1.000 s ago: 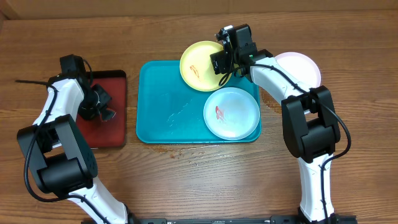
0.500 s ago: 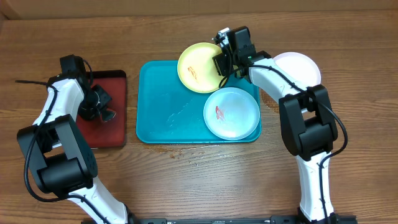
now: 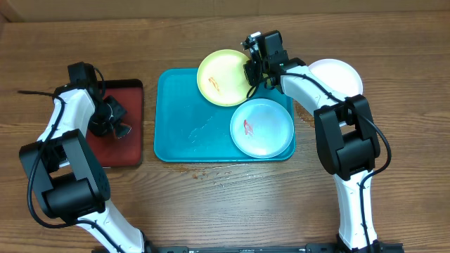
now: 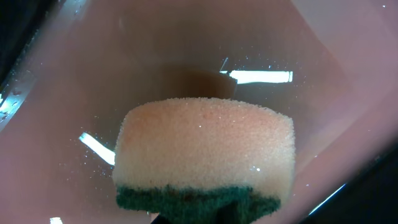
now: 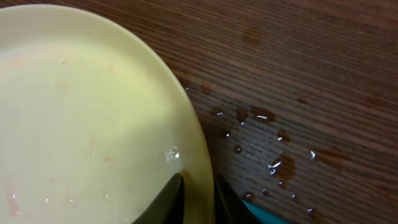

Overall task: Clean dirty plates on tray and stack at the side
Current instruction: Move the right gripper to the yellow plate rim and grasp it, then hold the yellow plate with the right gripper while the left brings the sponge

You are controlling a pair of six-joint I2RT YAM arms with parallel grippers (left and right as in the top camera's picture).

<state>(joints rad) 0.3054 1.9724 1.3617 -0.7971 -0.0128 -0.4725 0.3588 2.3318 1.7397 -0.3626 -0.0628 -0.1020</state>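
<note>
My right gripper point(image 3: 251, 72) is shut on the right rim of the yellow-green plate point(image 3: 222, 77), which is tilted over the back edge of the teal tray point(image 3: 186, 119). In the right wrist view the plate's point(image 5: 81, 112) rim sits pinched between the two dark fingers of the gripper point(image 5: 199, 200). A mint-blue plate point(image 3: 261, 128) with a red smear lies flat in the tray's right half. A white plate point(image 3: 339, 73) rests on the table to the right of the tray. My left gripper point(image 3: 112, 118) is shut on a yellow and green sponge point(image 4: 205, 149) over the dark red tray point(image 3: 126, 151).
Water drops point(image 5: 261, 146) wet the wood behind the teal tray's corner point(image 5: 267, 214). The dark red tray's wet floor point(image 4: 298, 37) fills the left wrist view. Both arm bases stand at the table's front edge.
My right gripper has closed on the yellow-green plate's rim, and the plate has shifted a little left and toward the front. The left arm has not moved.
</note>
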